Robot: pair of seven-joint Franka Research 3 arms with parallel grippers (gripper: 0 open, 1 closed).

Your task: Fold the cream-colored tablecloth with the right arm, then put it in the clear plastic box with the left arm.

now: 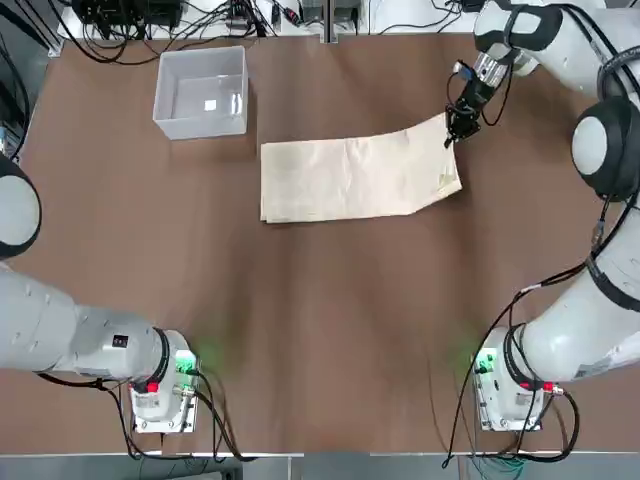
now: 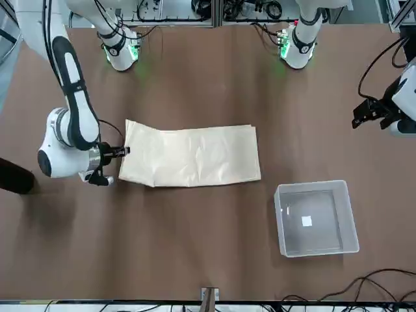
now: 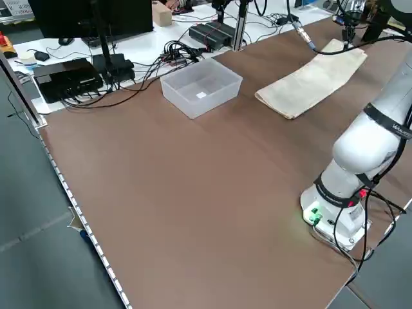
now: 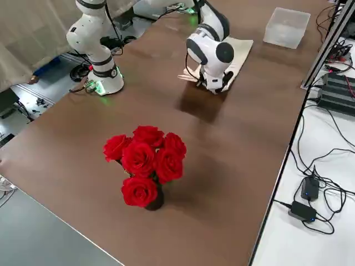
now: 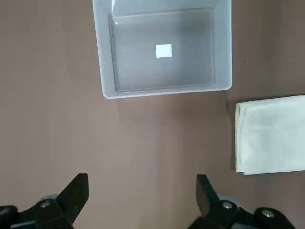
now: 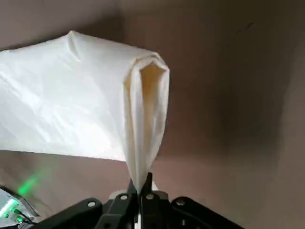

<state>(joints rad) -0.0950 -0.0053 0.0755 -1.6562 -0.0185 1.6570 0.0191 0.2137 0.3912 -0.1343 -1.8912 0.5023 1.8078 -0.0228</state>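
The cream-colored tablecloth (image 1: 355, 178) lies folded into a long strip in the middle of the table. The middle of its right end is lifted and pinched in my right gripper (image 1: 462, 127), which is shut on the cloth. In the right wrist view the fabric (image 6: 95, 100) rises as a narrow fold from between the shut fingers. The clear plastic box (image 1: 200, 127) stands empty at the far left, a short way from the cloth's left end. My left gripper (image 5: 141, 191) hovers open above bare table near the box (image 5: 167, 91), holding nothing; the front view shows it at the table's side (image 2: 361, 118).
A bunch of red roses (image 4: 145, 160) stands on the table out beyond the right arm. Cables and electronics (image 1: 150, 15) lie past the far edge. Both arm bases (image 1: 165, 390) (image 1: 510, 385) sit at the near edge, with bare brown table between them and the cloth.
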